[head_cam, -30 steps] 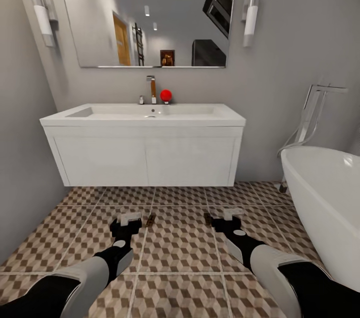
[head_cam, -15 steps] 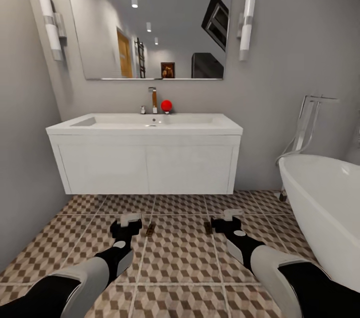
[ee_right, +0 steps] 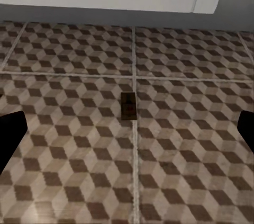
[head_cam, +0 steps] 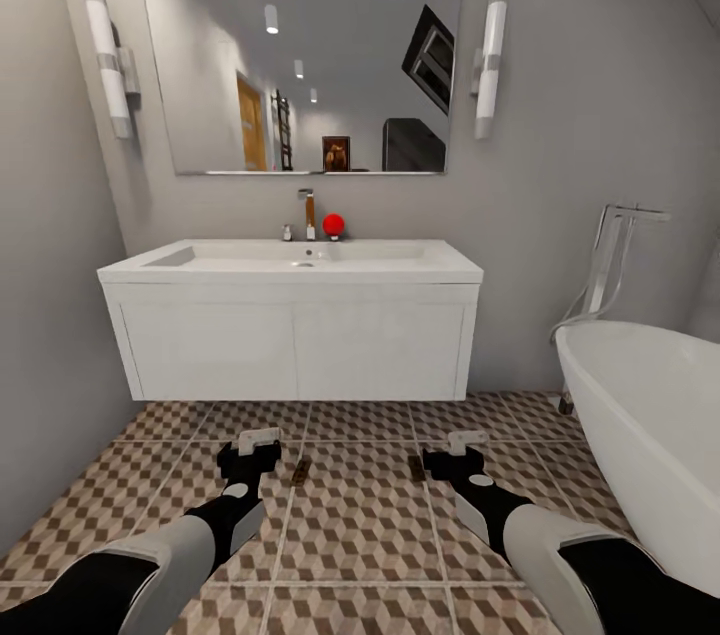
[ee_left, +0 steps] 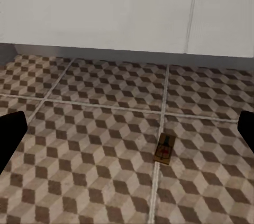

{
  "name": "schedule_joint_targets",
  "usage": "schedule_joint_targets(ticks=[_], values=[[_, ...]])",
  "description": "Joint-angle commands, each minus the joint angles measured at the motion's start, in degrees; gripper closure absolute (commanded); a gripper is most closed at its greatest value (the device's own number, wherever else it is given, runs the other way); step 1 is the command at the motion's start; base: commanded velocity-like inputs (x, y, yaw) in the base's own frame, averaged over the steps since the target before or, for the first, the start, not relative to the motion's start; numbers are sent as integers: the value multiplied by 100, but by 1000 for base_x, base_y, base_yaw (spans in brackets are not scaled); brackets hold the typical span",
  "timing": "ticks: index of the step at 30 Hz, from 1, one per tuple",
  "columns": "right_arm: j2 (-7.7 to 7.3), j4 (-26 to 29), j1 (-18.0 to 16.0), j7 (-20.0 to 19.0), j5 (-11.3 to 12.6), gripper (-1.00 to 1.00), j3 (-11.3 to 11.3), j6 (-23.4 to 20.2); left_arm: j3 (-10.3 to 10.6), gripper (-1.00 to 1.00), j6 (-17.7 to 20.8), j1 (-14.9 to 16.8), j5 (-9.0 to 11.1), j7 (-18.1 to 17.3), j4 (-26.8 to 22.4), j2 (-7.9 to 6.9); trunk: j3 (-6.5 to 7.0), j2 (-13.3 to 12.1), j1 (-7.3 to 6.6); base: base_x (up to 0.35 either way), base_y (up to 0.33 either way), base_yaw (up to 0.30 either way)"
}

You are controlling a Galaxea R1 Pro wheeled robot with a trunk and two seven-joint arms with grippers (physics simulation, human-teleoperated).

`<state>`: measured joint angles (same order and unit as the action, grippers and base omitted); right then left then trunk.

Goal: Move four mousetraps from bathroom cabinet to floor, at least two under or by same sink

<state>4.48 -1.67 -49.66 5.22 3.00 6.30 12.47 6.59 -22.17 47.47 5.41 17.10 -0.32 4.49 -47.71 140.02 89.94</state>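
Two mousetraps lie flat on the bathroom floor (head_cam: 350, 515) in front of the white vanity. One mousetrap (head_cam: 300, 472) (ee_left: 164, 149) rests on a grout line just right of my left gripper (head_cam: 260, 439) (ee_left: 127, 134), which is open and empty. The other mousetrap (head_cam: 416, 467) (ee_right: 127, 105) lies just left of my right gripper (head_cam: 463, 438) (ee_right: 127, 131), also open and empty. The long white sink (head_cam: 290, 260) with its chrome tap (head_cam: 308, 213) sits on the vanity (head_cam: 290, 345) beyond both traps. The cabinet is in view.
A white oval bathtub (head_cam: 640, 415) with a chrome floor tap (head_cam: 610, 260) stands at the right. A grey wall (head_cam: 50, 315) closes the left side. A red ball (head_cam: 333, 223) sits on the sink's back edge under a wide mirror (head_cam: 300, 75).
The whole picture has shifted: the camera has drawn back and the vanity looks smaller and lower. Both traps stay on the floor and both grippers stay open beside them.
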Motion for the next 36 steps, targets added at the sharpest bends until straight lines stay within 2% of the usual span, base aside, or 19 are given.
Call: schedule_joint_targets(ticks=[1,16,30,36], values=[[4,-18,10,20,30,-100,47,29,48,-100,-17,1,57,13,6,1,12,-39,-24,0,0,0],[9,-18,649,4,17,-100,55,31,53,-100,-15,-32,58,9,6,-81,281,-640,-353,0,0,0],[0,-18,756,-1,16,-100,56,41,53,-100,-15,-302,59,-124,6,-117,533,-1202,-661,0,0,0],[4,-18,803,-3,15,-100,56,49,53,-100,-17,-506,59,-342,6,-230,640,-1442,-793,0,0,0]])
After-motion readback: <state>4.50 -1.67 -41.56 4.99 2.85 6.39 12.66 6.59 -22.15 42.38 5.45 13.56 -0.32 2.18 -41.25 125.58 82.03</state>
